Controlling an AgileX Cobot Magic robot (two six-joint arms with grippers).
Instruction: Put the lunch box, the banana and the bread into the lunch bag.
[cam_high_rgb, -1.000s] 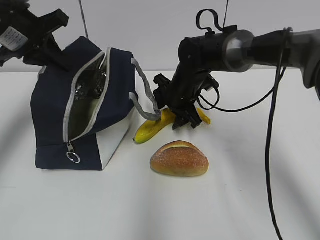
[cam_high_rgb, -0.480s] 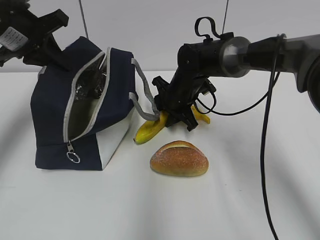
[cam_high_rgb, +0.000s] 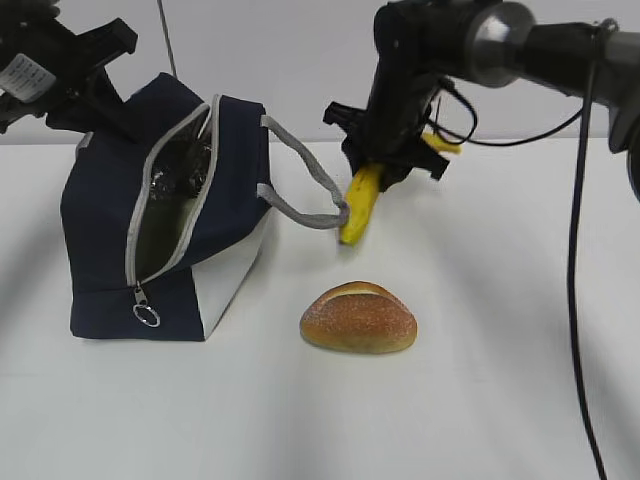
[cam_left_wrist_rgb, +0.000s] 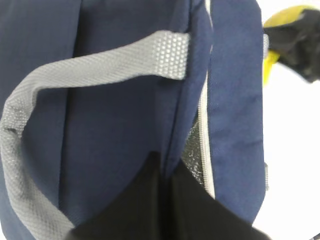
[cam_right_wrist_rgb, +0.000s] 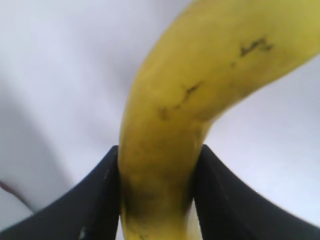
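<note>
The navy lunch bag (cam_high_rgb: 100, 240) stands at the left with its zipper open and silver lining showing. My left gripper (cam_high_rgb: 110, 105) is shut on the bag's top fabric edge (cam_left_wrist_rgb: 195, 100), right beside the zipper. The yellow banana (cam_high_rgb: 360, 205) hangs above the table to the right of the bag, with my right gripper (cam_high_rgb: 392, 165) shut on it. In the right wrist view the banana (cam_right_wrist_rgb: 200, 85) sits tight between both black fingers (cam_right_wrist_rgb: 95, 200). The bread (cam_high_rgb: 358, 318) lies on the table in front. The lunch box is out of view.
One grey bag handle (cam_high_rgb: 305, 200) sticks out to the right, close to the banana's lower end. The other handle (cam_left_wrist_rgb: 100, 60) lies over the bag's side. The right arm's cable (cam_high_rgb: 575, 250) hangs down at the right. White table all round.
My right gripper closed on the banana and lifted it off the table, up and a little to the right. The bag handle swung up with it. The left arm and bread stayed put.
</note>
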